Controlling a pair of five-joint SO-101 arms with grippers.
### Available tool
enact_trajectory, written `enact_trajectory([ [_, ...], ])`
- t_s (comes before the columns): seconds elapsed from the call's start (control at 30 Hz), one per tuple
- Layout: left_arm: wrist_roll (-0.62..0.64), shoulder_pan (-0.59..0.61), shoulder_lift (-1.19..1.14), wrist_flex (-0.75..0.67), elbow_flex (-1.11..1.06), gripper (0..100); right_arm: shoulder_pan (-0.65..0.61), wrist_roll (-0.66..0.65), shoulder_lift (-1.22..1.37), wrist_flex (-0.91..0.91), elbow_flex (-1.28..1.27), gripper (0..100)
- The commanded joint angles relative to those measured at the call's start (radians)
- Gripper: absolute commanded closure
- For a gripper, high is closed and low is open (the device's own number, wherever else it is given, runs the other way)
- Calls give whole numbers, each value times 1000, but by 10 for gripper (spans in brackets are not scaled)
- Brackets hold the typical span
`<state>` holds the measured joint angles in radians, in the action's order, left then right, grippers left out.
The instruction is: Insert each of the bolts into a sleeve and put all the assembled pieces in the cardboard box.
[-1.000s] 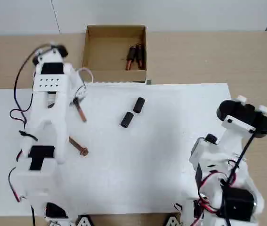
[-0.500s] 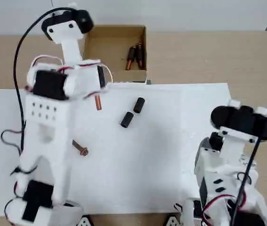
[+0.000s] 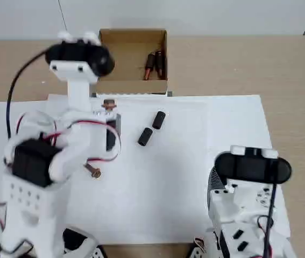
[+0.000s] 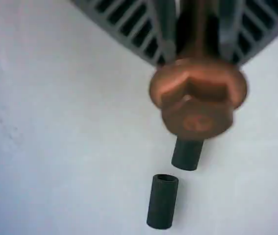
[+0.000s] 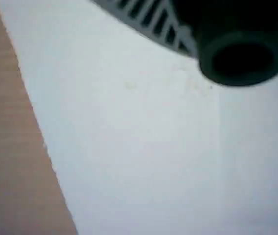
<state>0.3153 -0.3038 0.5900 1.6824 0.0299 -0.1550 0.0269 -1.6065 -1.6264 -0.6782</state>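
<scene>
**Desk:** Which step is this?

**Operator:** Pairing bolt with sleeve. My left hand (image 4: 196,34) is clamped shut on a copper bolt (image 4: 196,100).

**Desk:** And next?

**Operator:** One sleeve (image 4: 187,152) and a second sleeve (image 4: 162,200) lie on the table just beyond the hand. I judge the bolt needs lining up with a bore.
</scene>
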Motion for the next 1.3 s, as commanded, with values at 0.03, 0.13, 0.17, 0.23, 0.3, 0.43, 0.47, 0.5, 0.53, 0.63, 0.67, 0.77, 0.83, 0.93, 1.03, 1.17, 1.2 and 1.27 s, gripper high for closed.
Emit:
enact_trajectory([
  [0.03,-40,3,215,-167,-234,995,-12,-12,-38,81,-97,995],
  [0.13,-57,3,339,-281,-400,995,-12,-12,-48,151,-170,995],
  [0.17,-57,3,377,-315,-452,995,-12,-12,-48,177,-195,995],
  [0.23,-57,3,445,-370,-541,995,-13,-12,-48,222,-249,995],
  [0.3,-54,3,505,-414,-616,995,-31,-12,-48,263,-301,995],
  [0.43,-49,2,605,-493,-733,995,-148,-9,-48,332,-368,995],
  [0.47,-48,3,629,-512,-762,995,-179,-8,-48,355,-382,995],
  [0.5,-48,3,655,-534,-791,995,-206,-8,-48,381,-394,995],
  [0.53,-48,3,680,-554,-820,995,-231,-9,-48,409,-407,995],
  [0.63,-48,-2,756,-621,-903,995,-288,-11,-48,492,-437,995],
  [0.67,-48,-3,781,-644,-926,995,-303,-12,-48,510,-445,995],
  [0.77,5,-3,853,-703,-987,995,-360,-12,-48,552,-459,995],
  [0.83,60,-3,896,-729,-1017,995,-404,-12,-48,556,-468,995],
  [0.93,124,-5,956,-763,-1056,995,-466,-12,-48,561,-482,995],
  [1.03,218,-15,1014,-767,-1096,995,-542,-17,-48,561,-486,995],
  [1.17,327,-92,1096,-767,-1138,995,-631,-77,-48,581,-511,995],
  [1.2,342,-117,1114,-767,-1147,995,-639,-84,-48,601,-517,995],
  [1.27,359,-146,1151,-769,-1165,995,-645,-94,-48,653,-534,995],
])
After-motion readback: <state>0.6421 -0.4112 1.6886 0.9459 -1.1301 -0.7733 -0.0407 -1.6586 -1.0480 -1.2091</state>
